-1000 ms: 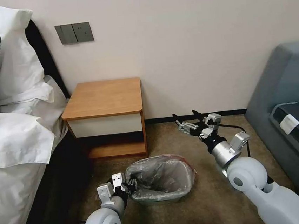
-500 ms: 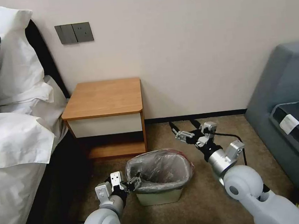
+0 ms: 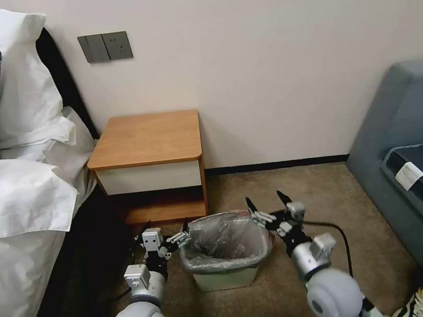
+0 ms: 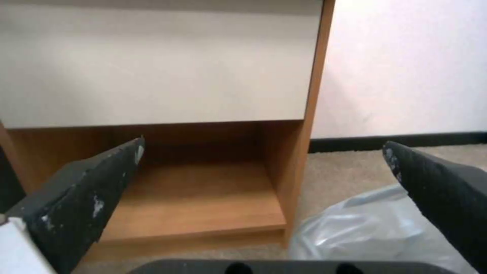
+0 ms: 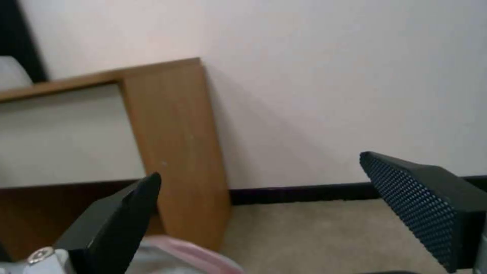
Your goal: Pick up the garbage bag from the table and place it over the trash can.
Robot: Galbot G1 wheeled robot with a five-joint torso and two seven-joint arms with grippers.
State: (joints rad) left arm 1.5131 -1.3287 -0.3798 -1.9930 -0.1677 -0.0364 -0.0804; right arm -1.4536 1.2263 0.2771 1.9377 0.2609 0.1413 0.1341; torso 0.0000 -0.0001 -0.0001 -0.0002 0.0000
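Bag (image 3: 224,237) lines the trash can (image 3: 226,278), so both jaws gape; left gripper (image 3: 165,232) sits at its 9 o'clock. Right gripper (image 3: 267,207) at 2 o'clock, I'd guess done.

Left arm — low at the left of the head view, forearm raised, wrist bent forward; left gripper (image 3: 166,232) with fingers (image 4: 91,198) spread wide, nothing between them. Right arm — low at the right, elbow bent, forearm reaching forward; right gripper (image 3: 267,204) likewise spread wide, fingertips (image 5: 426,205) pointing up and ahead
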